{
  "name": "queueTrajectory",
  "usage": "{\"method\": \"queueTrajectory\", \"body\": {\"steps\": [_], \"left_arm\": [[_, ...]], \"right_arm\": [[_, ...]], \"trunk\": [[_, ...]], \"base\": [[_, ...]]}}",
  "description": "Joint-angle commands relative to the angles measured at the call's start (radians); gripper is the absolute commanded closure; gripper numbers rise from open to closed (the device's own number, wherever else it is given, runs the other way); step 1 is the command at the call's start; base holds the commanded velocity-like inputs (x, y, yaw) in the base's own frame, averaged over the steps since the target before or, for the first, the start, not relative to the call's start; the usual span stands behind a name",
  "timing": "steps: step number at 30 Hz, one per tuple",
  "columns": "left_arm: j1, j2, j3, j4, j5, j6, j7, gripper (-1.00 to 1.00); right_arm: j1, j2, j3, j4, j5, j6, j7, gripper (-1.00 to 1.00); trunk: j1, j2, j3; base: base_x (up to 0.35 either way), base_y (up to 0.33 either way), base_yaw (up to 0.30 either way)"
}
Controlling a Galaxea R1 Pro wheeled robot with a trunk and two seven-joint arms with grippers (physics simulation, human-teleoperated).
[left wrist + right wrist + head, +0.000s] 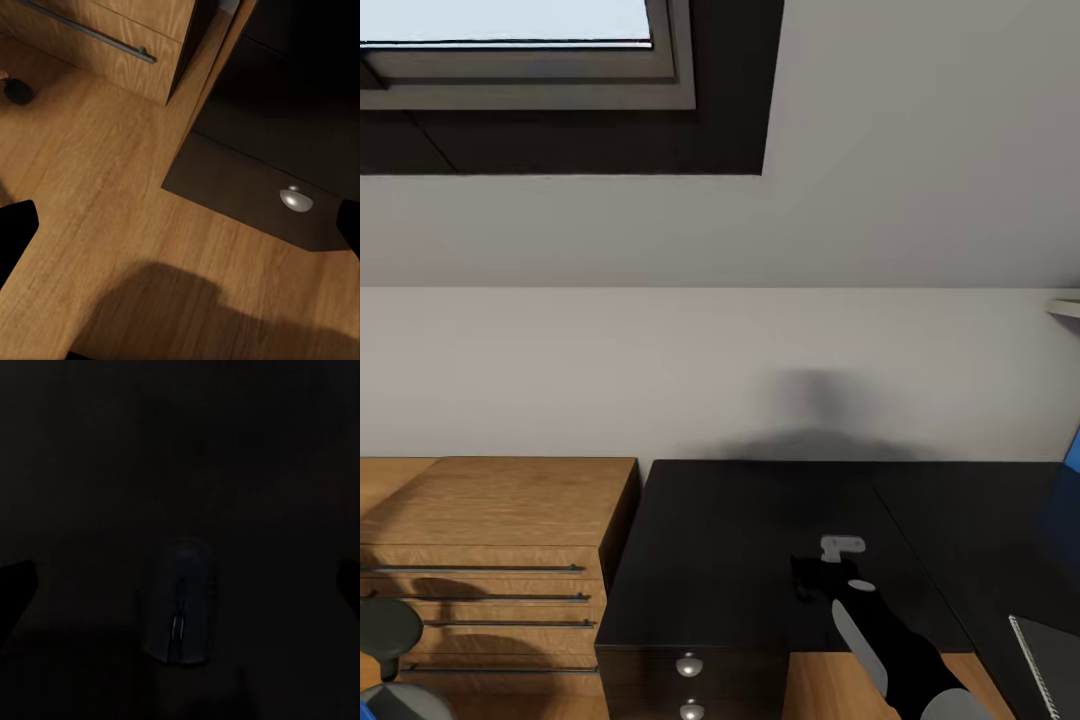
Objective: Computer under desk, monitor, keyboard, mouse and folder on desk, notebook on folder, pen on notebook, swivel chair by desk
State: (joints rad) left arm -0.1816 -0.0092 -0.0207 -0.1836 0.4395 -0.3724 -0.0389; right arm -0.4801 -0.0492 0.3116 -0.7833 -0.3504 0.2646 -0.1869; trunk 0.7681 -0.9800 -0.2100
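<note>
The right arm reaches out low over the black desk (760, 540), forearm angled forward from the robot's right, with the right gripper (838, 568) just above the glossy top near its middle. Its wrist camera looks down into darkness and picks out a small rounded mouse (180, 600) lying on the desk surface, sitting between the two dark fingertips at the frame's edges — the fingers are spread wide, with nothing clamped. I would judge the arm is posed this way either to take the mouse or because it has set it there; I cannot say which from here.

The left gripper (180, 240) hangs low beside the drawer unit, fingers likewise wide apart and empty, pointing at the wooden floor (97, 187) and the corner of a black drawer with its silver knob (295, 199). That arm looks parked out of the way.

At the right edge of the desk a sliver of bright blue shows — the monitor's lit screen, I think, though it is cut off — and below it the corner of a dark spiral-bound notebook. A light wooden cabinet (500, 520) stands just beside the desk on the left. If the mouse belongs next to the keyboard, I see no keyboard beside it now.
</note>
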Motion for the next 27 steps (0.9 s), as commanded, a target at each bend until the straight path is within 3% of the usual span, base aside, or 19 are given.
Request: {"method": "queueTrajectory", "body": {"steps": [1, 27], "left_arm": [[-0.001, 0.000, -0.002, 0.001, 0.009, -0.003, -0.004, -1.00], [-0.001, 0.001, -0.002, 0.000, 0.010, -0.003, -0.004, -1.00]], "right_arm": [[-0.002, -0.002, 0.007, 0.009, -0.010, 0.003, -0.010, -1.00], [-0.005, -0.001, 0.007, 0.055, -0.010, -0.002, -0.009, -1.00]], "trunk": [[0.000, -0.001, -0.001], [0.000, -0.001, -0.001]], "base": [[0.003, 0.000, 0.000], [0.043, 0.000, 0.000]]}}
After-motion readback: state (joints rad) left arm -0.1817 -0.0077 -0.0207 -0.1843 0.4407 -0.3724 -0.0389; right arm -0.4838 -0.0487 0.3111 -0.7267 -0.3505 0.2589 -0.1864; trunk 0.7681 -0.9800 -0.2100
